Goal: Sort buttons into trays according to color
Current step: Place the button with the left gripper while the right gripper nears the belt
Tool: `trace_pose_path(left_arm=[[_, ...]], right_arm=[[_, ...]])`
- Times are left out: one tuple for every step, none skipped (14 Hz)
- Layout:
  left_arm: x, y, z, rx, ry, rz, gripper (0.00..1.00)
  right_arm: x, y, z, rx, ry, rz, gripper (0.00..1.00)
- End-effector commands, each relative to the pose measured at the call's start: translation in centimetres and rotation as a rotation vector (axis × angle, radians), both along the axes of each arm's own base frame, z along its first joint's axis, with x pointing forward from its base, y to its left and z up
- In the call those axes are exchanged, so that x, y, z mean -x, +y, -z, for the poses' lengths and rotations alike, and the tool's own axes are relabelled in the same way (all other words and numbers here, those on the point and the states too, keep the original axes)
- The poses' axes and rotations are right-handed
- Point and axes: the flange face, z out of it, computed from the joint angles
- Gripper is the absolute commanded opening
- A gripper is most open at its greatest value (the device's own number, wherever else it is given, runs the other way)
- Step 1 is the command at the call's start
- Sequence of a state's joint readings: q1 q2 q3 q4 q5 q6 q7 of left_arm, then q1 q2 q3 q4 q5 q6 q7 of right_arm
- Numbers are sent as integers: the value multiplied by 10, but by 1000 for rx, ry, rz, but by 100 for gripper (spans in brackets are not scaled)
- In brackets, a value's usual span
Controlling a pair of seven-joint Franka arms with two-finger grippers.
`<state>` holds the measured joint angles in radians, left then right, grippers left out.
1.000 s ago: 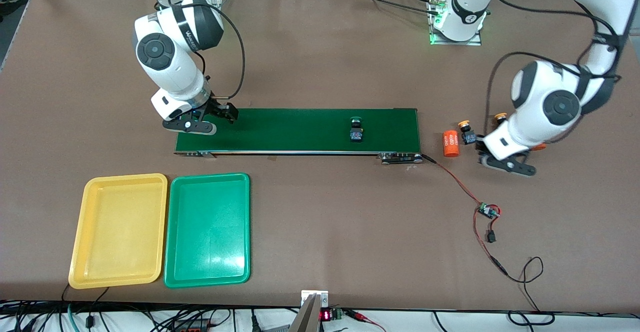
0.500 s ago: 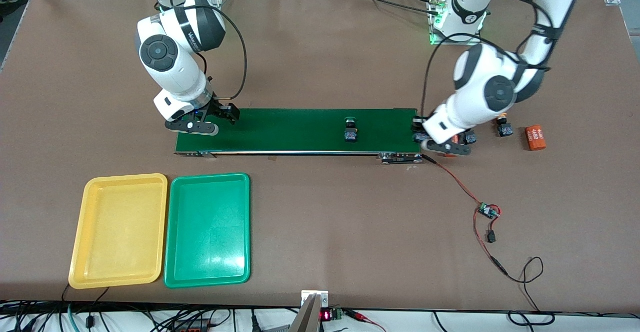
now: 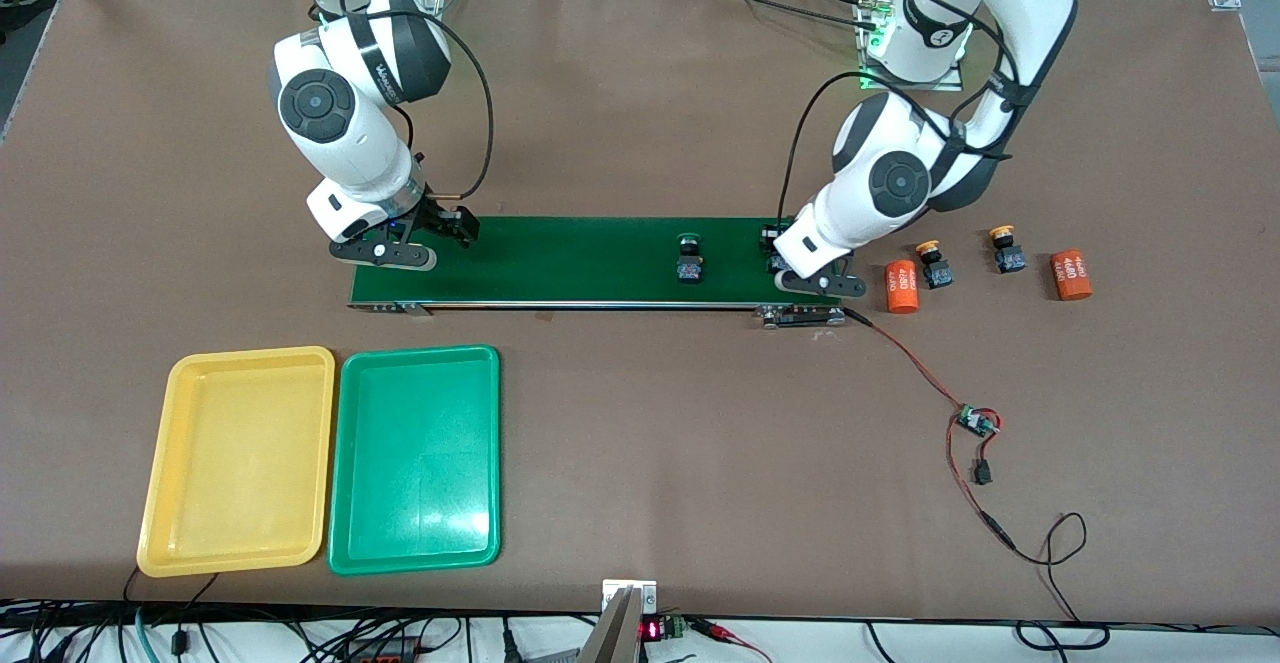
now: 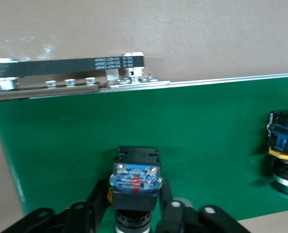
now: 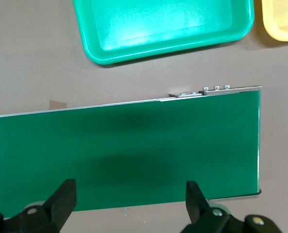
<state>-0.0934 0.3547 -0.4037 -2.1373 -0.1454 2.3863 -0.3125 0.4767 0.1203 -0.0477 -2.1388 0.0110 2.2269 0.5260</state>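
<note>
My left gripper (image 3: 803, 270) is at the belt's (image 3: 580, 253) end with a button (image 4: 134, 175); whether I'm gripping it, I cannot tell. My right gripper (image 3: 425, 240), jaws spread, is waiting over the tray-side end. Nothing is lying yet in the yellow tray (image 3: 158, 463) or the green tray (image 3: 343, 463).

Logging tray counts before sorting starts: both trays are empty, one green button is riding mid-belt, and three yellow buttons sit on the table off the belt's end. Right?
Not quite: the front view shows two yellow buttons on the table there, not three, standing among two orange cylinders. The yellow tray and green tray are empty, and one green button is mid-belt.
</note>
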Motion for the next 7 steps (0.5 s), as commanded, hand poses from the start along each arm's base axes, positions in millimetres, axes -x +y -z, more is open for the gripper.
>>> trace_pose_path(left_arm=[[-9,4,-38,-17,-82,12,100],[-10,9,-60,-21,-110,5,100],[-13,24,-79,-38,-107,-11,100],[-17,48,-86,-61,-75,-39,100],[-25,78,-86,-75,-52,-88,100],[-37,119,-82,-86,-41,-155,100],[-43,151,-79,-90,-32,-203,100]], right_arm=[[1,1,-3,8,-12,10,100],[1,1,-3,7,-12,12,100],[1,2,-3,6,-11,13,100],[1,2,-3,4,-10,17,100],[1,2,-4,3,-11,19,100],[1,2,-4,2,-13,33,100],[1,3,-4,2,-14,50,100]])
